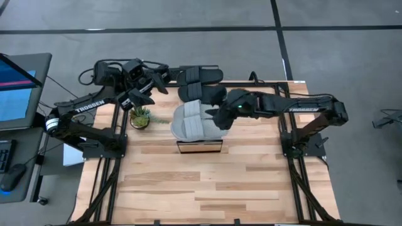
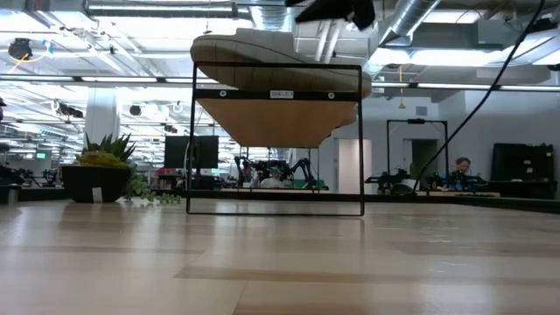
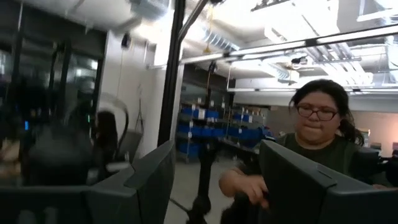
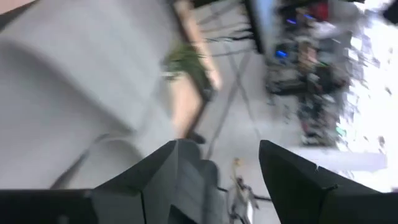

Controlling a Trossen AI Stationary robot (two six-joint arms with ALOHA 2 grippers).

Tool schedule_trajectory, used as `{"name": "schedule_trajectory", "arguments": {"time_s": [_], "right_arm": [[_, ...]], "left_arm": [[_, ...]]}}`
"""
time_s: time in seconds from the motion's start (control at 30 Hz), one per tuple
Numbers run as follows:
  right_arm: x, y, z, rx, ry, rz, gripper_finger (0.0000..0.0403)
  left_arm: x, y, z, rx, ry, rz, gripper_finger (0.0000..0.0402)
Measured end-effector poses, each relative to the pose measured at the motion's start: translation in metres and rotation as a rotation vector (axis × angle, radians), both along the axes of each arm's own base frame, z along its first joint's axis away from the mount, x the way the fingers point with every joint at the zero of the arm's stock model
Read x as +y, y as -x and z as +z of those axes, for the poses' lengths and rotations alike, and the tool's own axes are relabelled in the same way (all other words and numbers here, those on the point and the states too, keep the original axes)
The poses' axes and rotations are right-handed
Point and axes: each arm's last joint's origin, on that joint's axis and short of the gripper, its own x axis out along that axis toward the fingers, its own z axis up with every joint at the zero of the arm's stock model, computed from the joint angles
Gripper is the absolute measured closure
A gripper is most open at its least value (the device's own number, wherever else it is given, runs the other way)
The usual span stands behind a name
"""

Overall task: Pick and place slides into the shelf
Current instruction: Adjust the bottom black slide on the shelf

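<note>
Wooden tabletop [image 1: 207, 182]; white "TROSSEN" lettering on both dark arms.

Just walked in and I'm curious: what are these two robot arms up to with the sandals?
They're shelving slides. Two pale slides lie on top of the shelf; two black slides lie there too, behind them. The right gripper hangs open beside the pale pair, holding nothing. The left gripper is open above the potted plant.

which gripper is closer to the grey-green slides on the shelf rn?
Right. The right gripper hangs open at the right edge of the grey-green slides on top of the shelf. The left gripper, also open, sits off toward the table's far-left corner, above the potted plant.
</note>
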Motion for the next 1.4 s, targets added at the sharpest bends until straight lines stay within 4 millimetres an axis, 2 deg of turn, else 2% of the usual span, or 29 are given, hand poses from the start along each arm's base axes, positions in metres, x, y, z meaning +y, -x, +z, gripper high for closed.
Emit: {"name": "schedule_trajectory", "arguments": {"time_s": [0.17,0.33,0.5,0.67,0.8,1.0,1.13,1.27,1.4], "right_arm": [[0.007,0.022,0.032,-0.2,-0.08,-0.124,0.0187],[0.006,0.056,0.058,-0.364,-0.295,-0.256,0.0206],[-0.001,0.103,0.081,-0.489,-0.602,-0.292,0.0236],[-0.006,0.145,0.091,-0.541,-0.85,-0.184,0.0257],[-0.009,0.167,0.077,-0.563,-0.937,-0.2,0.0268],[-0.011,0.183,0.032,-0.601,-1.042,-0.253,0.0274],[-0.011,0.19,0.004,-0.673,-1.109,-0.254,0.0274],[-0.012,0.196,-0.016,-0.73,-1.165,-0.247,0.0275],[-0.01,0.196,-0.033,-0.703,-1.199,-0.259,0.0275]], "left_arm": [[0.004,-0.009,-0.012,0.148,0.015,-0.013,0.0182],[0.008,-0.012,-0.028,0.277,0.009,0.054,0.0182],[0.006,0.016,-0.029,0.306,-0.051,0.297,0.0182],[-0.009,0.055,-0.017,0.254,-0.121,0.538,0.0182],[-0.024,0.082,-0.013,0.251,-0.146,0.617,0.0182],[-0.04,0.112,-0.019,0.286,-0.133,0.704,0.0182],[-0.048,0.126,-0.034,0.308,-0.096,0.775,0.0182],[-0.053,0.136,-0.054,0.327,-0.041,0.818,0.0182],[-0.056,0.14,-0.078,0.346,0.014,0.813,0.0182]]}}
